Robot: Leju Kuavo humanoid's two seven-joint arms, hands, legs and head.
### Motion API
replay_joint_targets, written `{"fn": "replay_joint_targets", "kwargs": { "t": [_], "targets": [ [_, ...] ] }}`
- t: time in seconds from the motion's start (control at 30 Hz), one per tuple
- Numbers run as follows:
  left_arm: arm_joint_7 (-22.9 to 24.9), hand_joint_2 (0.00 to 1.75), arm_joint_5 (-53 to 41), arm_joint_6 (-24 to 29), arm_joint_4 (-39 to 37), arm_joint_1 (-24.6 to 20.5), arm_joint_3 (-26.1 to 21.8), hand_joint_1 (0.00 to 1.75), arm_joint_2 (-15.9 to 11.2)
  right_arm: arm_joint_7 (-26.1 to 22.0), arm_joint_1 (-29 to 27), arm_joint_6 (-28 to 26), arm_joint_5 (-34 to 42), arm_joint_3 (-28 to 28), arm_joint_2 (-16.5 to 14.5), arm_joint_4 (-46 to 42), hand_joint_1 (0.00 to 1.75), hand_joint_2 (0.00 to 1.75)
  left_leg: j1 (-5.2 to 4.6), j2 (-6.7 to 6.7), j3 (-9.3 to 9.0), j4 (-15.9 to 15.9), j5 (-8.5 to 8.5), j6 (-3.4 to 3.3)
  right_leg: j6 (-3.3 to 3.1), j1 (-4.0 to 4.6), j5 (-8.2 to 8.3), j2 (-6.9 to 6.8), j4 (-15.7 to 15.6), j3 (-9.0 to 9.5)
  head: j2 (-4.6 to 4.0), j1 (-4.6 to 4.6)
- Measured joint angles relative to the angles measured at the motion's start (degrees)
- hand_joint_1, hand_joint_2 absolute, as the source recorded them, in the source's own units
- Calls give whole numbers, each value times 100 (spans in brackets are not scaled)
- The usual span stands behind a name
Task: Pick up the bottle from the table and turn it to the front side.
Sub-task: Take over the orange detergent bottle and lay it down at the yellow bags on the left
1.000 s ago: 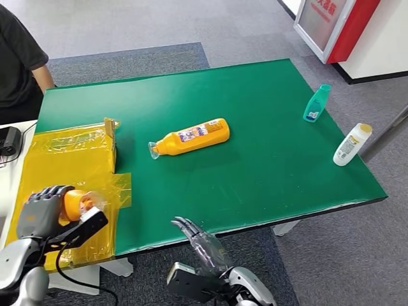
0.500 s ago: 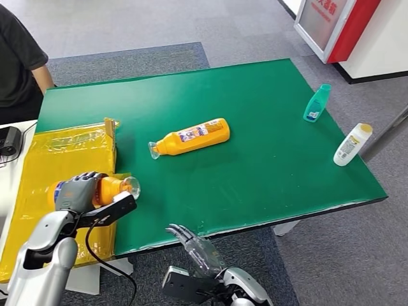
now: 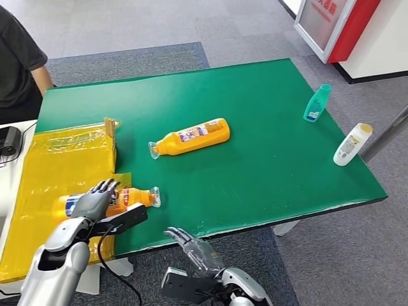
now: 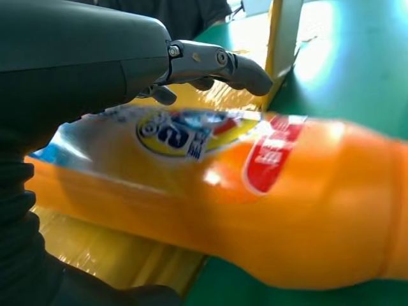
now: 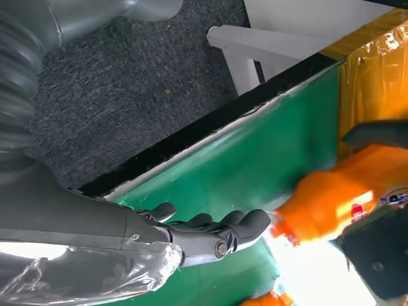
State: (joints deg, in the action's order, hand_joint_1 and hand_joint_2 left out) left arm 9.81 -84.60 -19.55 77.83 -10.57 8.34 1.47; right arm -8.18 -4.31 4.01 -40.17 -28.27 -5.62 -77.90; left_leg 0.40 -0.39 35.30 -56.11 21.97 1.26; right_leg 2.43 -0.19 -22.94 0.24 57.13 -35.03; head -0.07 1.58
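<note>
An orange bottle [image 3: 137, 196] with a clear cap lies on its side at the near left of the green table [image 3: 269, 159], half on a yellow sheet [image 3: 57, 166], cap pointing right. My left hand [image 3: 96, 201] is over its label end with the fingers [image 4: 226, 64] stretched out above the bottle [image 4: 231, 191], not wrapped round it. My right hand [image 3: 195, 245] hangs just above the table's front edge, fingers [image 5: 240, 224] extended and holding nothing; the bottle's neck [image 5: 332, 194] shows beyond it.
A second orange bottle [image 3: 195, 136] lies mid-table. A teal bottle [image 3: 317, 103] and a white bottle [image 3: 352, 144] lie near the right edge. A yellow box flap [image 3: 110, 137] stands behind my left hand. A person [image 3: 19, 57] sits at the far left.
My left hand carried the orange bottle forward and right, laid it down at the sheet's edge, and its fingers have spread open. The right hand barely moved.
</note>
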Motion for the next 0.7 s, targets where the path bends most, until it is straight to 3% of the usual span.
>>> {"fn": "replay_joint_targets", "kwargs": {
  "t": [0.43, 0.63, 0.7],
  "targets": [
    [304, 175, -162, 189, 239, 271, -310, 0, 286, 85, -58, -34, -2, 4, 10, 51, 0, 175, 0, 0, 1, 0, 2, 0, 0, 0, -2, 0, 0, -1, 0, -1],
    [-306, 175, 209, 1572, 1340, 723, -474, 0, 629, 335, -347, -195, -37, 110, 73, -204, 0, 175, -2, 0, 5, 0, 10, -5, 4, -3, -7, 0, 0, -2, 0, 0],
    [-441, 175, 309, 1806, 1754, 832, -496, 0, 733, 375, -452, -221, -56, 150, 104, -308, 0, 175, -4, 0, 5, 0, 16, -5, 5, -5, -9, 0, 0, -2, 0, 0]
  ]
}}
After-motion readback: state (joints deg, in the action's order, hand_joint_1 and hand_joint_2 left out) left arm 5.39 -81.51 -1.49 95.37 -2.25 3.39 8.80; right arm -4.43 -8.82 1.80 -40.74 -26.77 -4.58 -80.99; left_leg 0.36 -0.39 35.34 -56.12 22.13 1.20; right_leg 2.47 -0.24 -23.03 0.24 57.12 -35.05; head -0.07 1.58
